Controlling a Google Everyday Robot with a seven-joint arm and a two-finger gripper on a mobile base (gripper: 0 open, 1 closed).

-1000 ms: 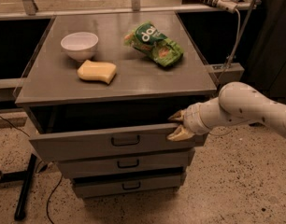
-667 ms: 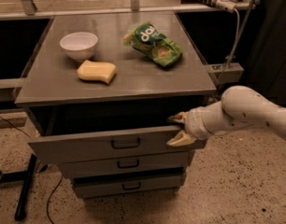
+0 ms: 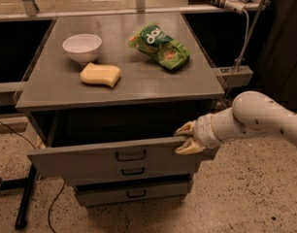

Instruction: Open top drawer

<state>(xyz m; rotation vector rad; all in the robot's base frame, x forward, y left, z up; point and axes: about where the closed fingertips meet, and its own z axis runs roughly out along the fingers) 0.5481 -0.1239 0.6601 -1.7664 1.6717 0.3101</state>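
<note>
Your gripper point(image 3: 183, 139) sits at the right end of the top drawer point(image 3: 90, 155), its two pale fingers point(image 3: 186, 128) closed over the upper edge of the front panel, one behind the lip and one in front. From there the drawer runs off to the gripper's left, standing pulled out partway (you can see a dark gap above its front). Its black handle point(image 3: 131, 155) lies left of the gripper and slightly lower. The two narrower drawers point(image 3: 163, 171) are below it. Above and behind the gripper, the cabinet top point(image 3: 139, 86) carries a green bag point(image 3: 160, 46), a yellow sponge point(image 3: 100, 74) and a white bowl point(image 3: 82, 48).
</note>
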